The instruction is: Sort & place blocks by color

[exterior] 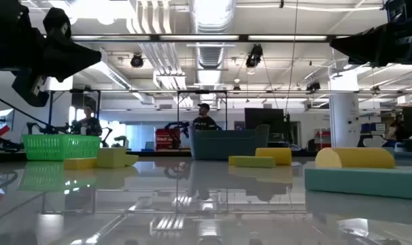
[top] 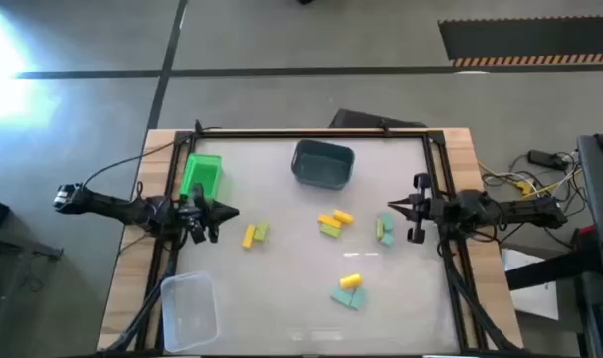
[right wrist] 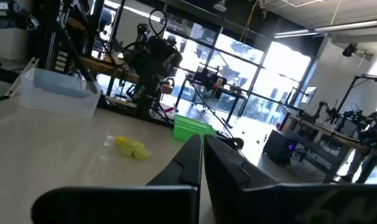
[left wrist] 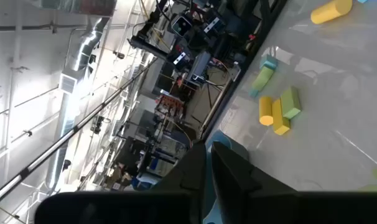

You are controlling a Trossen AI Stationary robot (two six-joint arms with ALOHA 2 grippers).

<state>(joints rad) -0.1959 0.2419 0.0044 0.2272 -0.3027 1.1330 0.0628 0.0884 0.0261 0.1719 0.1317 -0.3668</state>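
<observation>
Small blocks lie in loose groups on the white table: a yellow and a lime pair left of centre, yellow and lime ones at the middle, a lime and two teal ones to the right, and a yellow one by two teal ones toward the near edge. My left gripper hovers shut at the left, pointing right, beside the bright green bin. My right gripper hovers shut at the right, pointing left, just above the lime and teal ones. Both hold nothing.
A dark teal bin stands at the far middle, and a clear plastic bin sits at the near left corner. A black frame runs round the table's edge. Cables lie off the table to the right.
</observation>
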